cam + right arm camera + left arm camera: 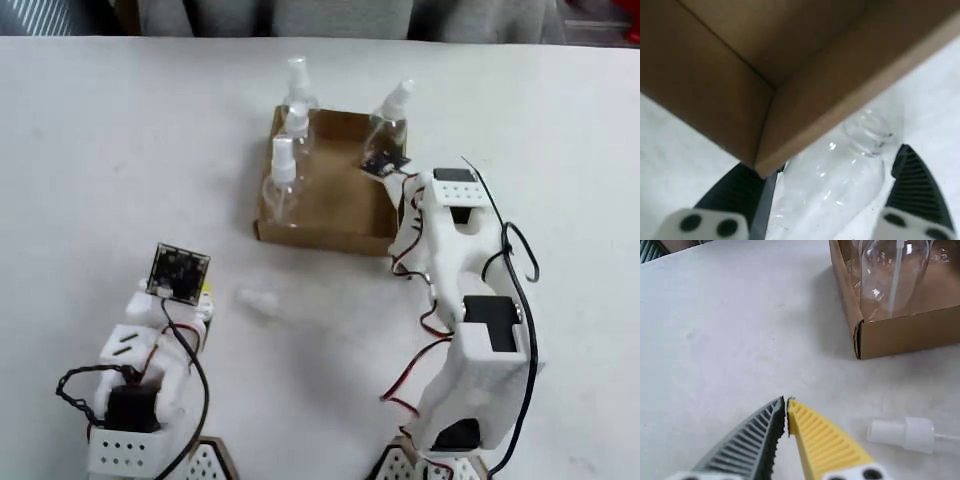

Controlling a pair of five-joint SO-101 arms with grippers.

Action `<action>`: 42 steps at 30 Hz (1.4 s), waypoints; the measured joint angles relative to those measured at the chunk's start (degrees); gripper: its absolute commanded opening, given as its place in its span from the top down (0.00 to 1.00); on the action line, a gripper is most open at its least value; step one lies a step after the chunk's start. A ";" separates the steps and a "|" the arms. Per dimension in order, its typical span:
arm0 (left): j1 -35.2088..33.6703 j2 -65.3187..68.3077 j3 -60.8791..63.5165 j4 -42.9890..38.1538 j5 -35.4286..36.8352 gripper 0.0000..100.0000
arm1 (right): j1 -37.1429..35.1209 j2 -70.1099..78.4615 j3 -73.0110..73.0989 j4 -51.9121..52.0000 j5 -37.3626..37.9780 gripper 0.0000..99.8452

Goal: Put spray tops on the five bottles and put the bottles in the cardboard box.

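The cardboard box (345, 205) sits mid-table. Inside it stand two clear bottles with white spray tops (282, 182), (296, 128). A third (297, 85) stands at its far edge and another (390, 118) at its far right corner. A loose spray top (258, 299) (900, 433) lies on the table in front of the box. My left gripper (786, 403) is shut and empty, just short of that top. A topless clear bottle (840, 180) lies against the box's outer corner (765, 162). My right gripper (840, 165) (403, 222) is open, one finger on each side of this bottle.
The left arm (150, 360) rests near the front left, the right arm (470, 330) runs from the front right up to the box's right wall. White table (120, 150) stretches open to the left. The box corner (860, 340) is near the right gripper.
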 measured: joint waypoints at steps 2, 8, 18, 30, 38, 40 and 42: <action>0.00 0.00 0.00 0.00 0.00 0.98 | 0.00 0.00 0.00 0.00 0.00 0.80; 0.00 0.00 0.00 0.00 0.00 0.98 | 1.23 0.00 0.00 -0.44 0.09 0.89; 0.00 0.00 0.00 0.00 0.00 0.98 | 2.55 -6.15 0.00 3.69 -0.09 0.89; 0.00 0.00 0.00 0.00 0.00 0.98 | 18.02 -21.10 8.62 1.05 0.00 0.89; 0.00 0.00 0.00 0.00 0.00 0.98 | 33.76 -22.24 19.16 -12.13 0.00 0.89; 0.00 0.00 0.00 0.00 0.00 0.98 | 36.48 -22.24 20.22 -14.51 0.00 0.89; 0.00 0.00 0.00 0.00 0.00 0.98 | 38.07 -22.24 20.40 -16.62 0.00 0.88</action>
